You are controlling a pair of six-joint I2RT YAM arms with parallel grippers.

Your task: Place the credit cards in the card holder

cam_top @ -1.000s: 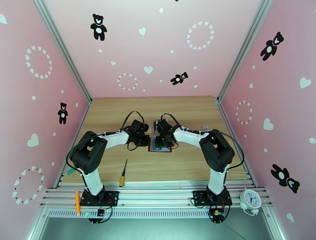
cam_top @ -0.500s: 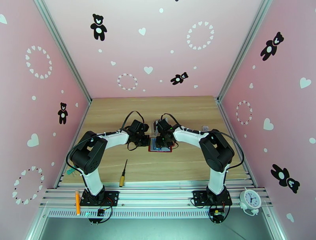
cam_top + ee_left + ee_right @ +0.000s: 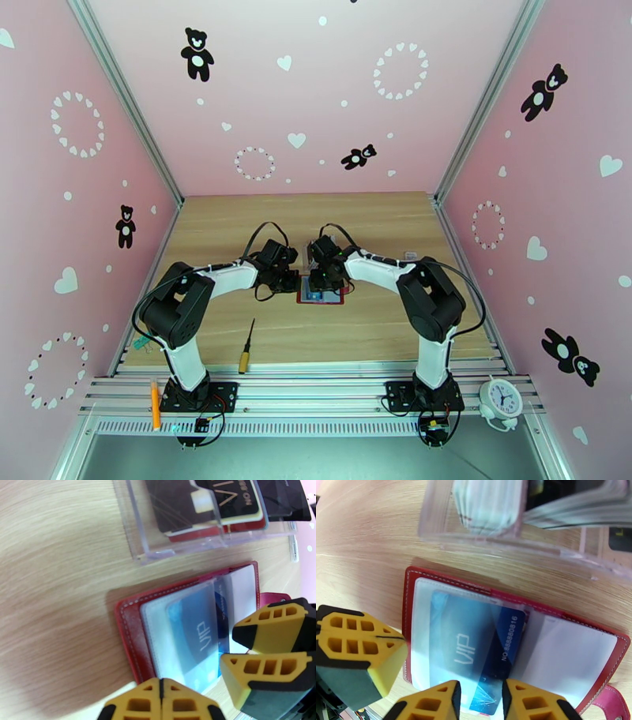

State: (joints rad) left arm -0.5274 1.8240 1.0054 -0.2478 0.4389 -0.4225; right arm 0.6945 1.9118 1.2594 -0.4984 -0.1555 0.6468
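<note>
Over the last second the right claw point(image 3: 480, 696) has edged slightly leftward and away from the arm bases, while the left claw point(image 3: 160, 695) has kept its place. The left claw is pressed together, just beside the left edge of the card holder point(image 3: 128, 634). The right claw is partly spread and pinches nothing, its tips straddling the near end of the blue card point(image 3: 468, 638).

Under both claws the card holder lies open and flat on the bench point(image 3: 55, 598). The blue card, marked VIP, sits partly under a clear sleeve on the half nearer the left claw. The snap tab point(image 3: 609, 703) sticks out to the right of the right claw.

Just beyond the claws, a clear rack point(image 3: 138, 531) holds dark cards point(image 3: 233, 499) with gold lettering.

Well behind the left claw lies a screwdriver point(image 3: 247, 347), with an orange pen point(image 3: 155, 404) farther back. A white clock point(image 3: 502, 397) stands far behind the right claw.
</note>
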